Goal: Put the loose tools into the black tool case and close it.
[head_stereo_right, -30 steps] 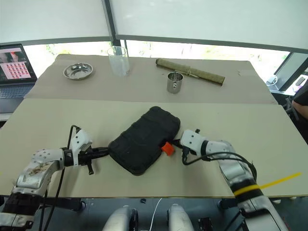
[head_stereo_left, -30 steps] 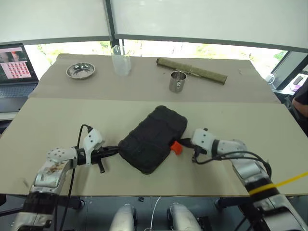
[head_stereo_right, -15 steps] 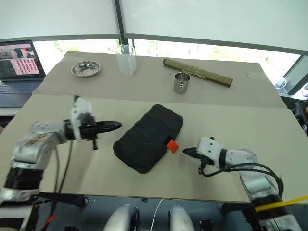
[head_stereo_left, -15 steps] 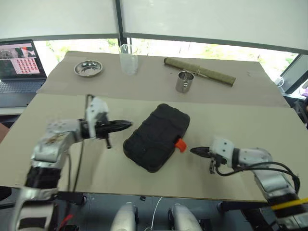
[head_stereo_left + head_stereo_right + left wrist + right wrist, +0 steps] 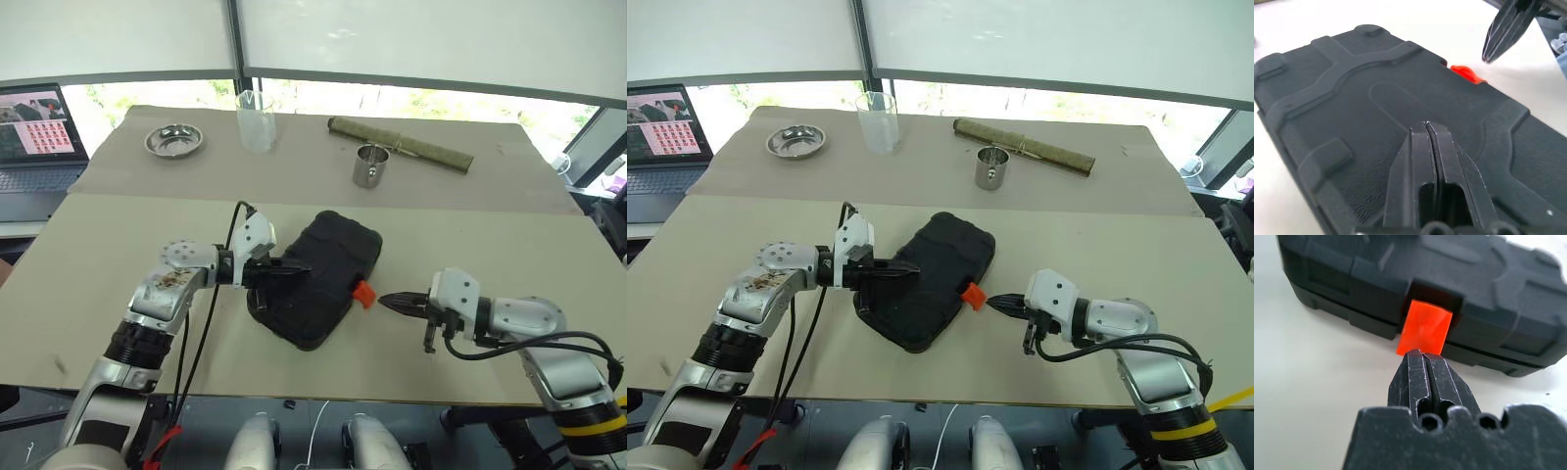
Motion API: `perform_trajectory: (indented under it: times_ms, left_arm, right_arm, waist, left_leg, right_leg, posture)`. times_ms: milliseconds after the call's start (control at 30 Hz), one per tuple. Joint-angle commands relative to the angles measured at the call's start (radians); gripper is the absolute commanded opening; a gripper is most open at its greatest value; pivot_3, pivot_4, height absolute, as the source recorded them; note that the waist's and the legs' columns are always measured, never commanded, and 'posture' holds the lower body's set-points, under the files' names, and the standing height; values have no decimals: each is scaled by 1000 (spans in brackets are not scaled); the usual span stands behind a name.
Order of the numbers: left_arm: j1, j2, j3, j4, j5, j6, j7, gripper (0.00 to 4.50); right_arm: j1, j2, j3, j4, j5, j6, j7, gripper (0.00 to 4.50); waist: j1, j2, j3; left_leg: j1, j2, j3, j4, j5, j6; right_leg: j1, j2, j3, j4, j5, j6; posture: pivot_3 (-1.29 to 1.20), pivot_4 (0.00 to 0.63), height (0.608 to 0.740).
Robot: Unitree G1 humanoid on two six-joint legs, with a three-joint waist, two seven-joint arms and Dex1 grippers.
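Showing no legible writing, closed black tool case (image 5: 315, 277), orange latch (image 5: 1424, 328).

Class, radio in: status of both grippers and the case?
Left gripper shut, over black case. Right gripper shut, aimed at orange latch. Case lid down.

Table (image 5: 549, 245): pale beige top; a second sheet covers the far part.
Windows (image 5: 431, 103): a bright strip along the far edge, greenery outside.
Blinds (image 5: 411, 39): white, drawn low, split by a dark frame post (image 5: 235, 44).
Laptop (image 5: 34, 132): far left, screen lit.
Light: daylight.
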Motion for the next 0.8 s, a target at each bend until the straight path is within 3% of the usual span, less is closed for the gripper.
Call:
perform_trajectory:
  times_ms: [33,567,800]
  left_arm:
    - [0,3,1,7,14,-13,-1,64]
    - [33,14,1,2,27,-26,9,64]
    - [44,21,-2,-4,30,-28,5,64]
  right_arm:
    - [-29,23,7,-3,-2,-23,-10,0]
    - [-47,65,34,23,-21,-37,-18,0]
    - [25,9,22,37,-41,-2,-19,0]
  waist:
    - [-1,0,0]
    - [-3,0,0]
    - [-3,1,0]
  left_leg:
    - [0,0,0,0,0,0]
    - [0,0,0,0,0,0]
    - [1,0,0,0,0,0]
  right_leg:
    - [0,0,0,0,0,0]
    - [0,0,0,1,0,0]
    - [0,0,0,1,0,0]
  posture:
    - [0,150,740]
    - [0,150,740]
    - [0,150,740]
